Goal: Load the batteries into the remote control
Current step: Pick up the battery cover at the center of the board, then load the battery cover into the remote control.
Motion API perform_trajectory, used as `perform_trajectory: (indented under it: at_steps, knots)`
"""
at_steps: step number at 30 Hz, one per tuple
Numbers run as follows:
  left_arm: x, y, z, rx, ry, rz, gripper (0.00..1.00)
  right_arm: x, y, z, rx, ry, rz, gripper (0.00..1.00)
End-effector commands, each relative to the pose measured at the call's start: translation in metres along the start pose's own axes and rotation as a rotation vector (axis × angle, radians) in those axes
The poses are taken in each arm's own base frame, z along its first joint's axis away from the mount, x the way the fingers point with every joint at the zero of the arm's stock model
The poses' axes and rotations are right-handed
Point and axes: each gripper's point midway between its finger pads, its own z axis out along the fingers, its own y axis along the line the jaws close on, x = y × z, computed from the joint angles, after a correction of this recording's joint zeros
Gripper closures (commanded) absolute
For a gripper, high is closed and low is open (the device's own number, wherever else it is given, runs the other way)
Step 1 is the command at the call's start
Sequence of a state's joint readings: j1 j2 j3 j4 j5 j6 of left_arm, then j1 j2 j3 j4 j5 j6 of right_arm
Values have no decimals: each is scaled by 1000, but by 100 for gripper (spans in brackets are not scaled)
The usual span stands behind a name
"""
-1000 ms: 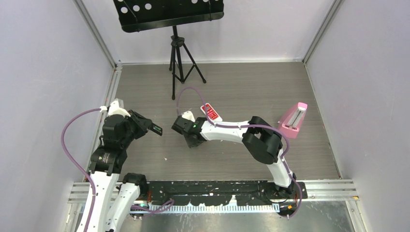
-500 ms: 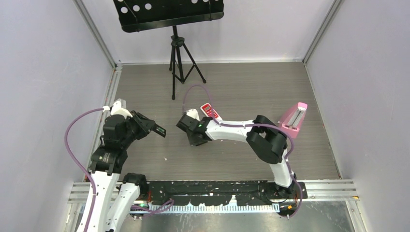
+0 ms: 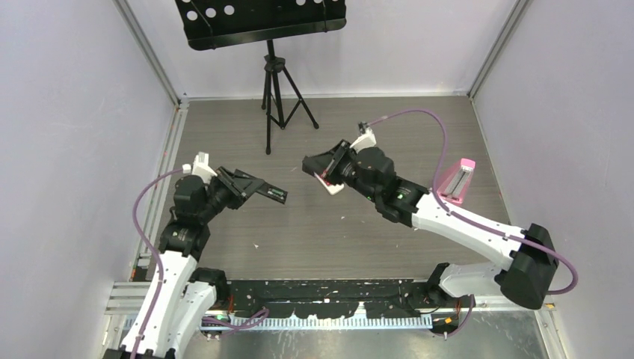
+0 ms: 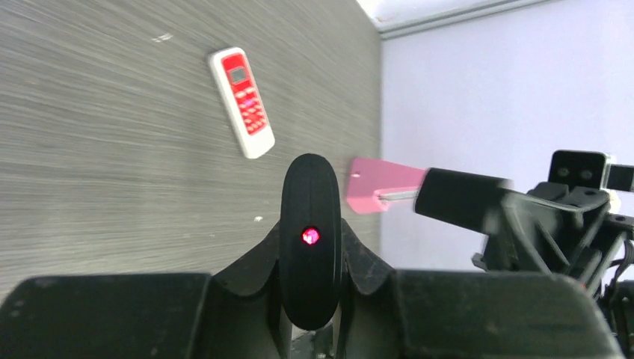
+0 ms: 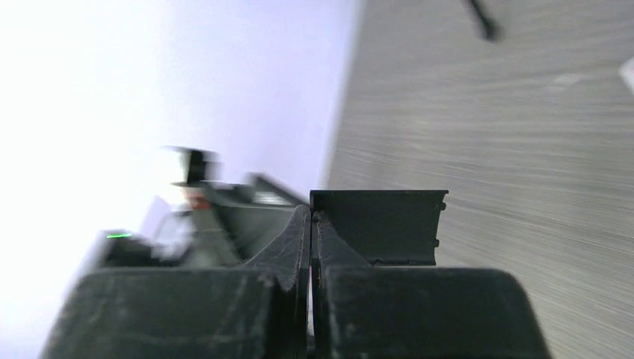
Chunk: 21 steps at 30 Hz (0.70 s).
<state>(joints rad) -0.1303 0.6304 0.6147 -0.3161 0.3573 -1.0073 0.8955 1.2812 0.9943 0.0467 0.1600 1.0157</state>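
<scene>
**Top external: both grippers loaded, batteries unclear**

Top external shows the left gripper (image 3: 241,182) clamped on the black remote (image 3: 269,192). It holds the remote off the table (image 3: 389,134), left of centre, long end pointing at the other arm. The right gripper (image 3: 318,166) hovers just opposite, fingers pressed together on a thin dark panel (image 5: 377,224). I read that as the batt cover, so step in hand = cover next; whether cells are in, can't tell.

Doing it well:
- Hold the black remote level & steady, bay side up, w/ no re-grip.
- Right arm should bring the dark panel to the open bay, clear of the red-white remote (image 4: 241,101) lying close by.
- Let go only once the panel is seated, so it doesn't skid.

Batteries: can't make any out for sure in any view. A small green fleck near the black remote's far end could be a cell already seated, but it's too small to tell.

Count:
- remotes 2 (1 held, 1 on table)
- dark panel 1
- pink block (image 3: 457,182) 1
- music stand (image 3: 262,22) 1
- grippers 2, both occupied
</scene>
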Motion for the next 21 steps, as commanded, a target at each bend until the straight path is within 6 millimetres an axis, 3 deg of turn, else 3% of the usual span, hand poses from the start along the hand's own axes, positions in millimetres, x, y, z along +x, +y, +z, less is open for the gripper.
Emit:
perform_trajectory:
  at_steps: [1, 5, 11, 15, 21]
  knots:
    - [-12, -65, 1, 317, -1, -136, 100, -32, 86, -16, -320, -66, 320, 100]
    - [-17, -74, -1, 364, -15, -177, 100, -40, 125, -14, -449, -73, 432, 100]
    - [-18, -75, 1, 383, -16, -257, 100, -21, 166, 1, -561, -37, 508, 100]
    - [-17, -74, 0, 390, -14, -285, 100, -15, 170, 2, -576, -21, 536, 100]
    - [-18, -75, -3, 397, -26, -317, 100, -13, 159, -2, -542, -29, 530, 100]
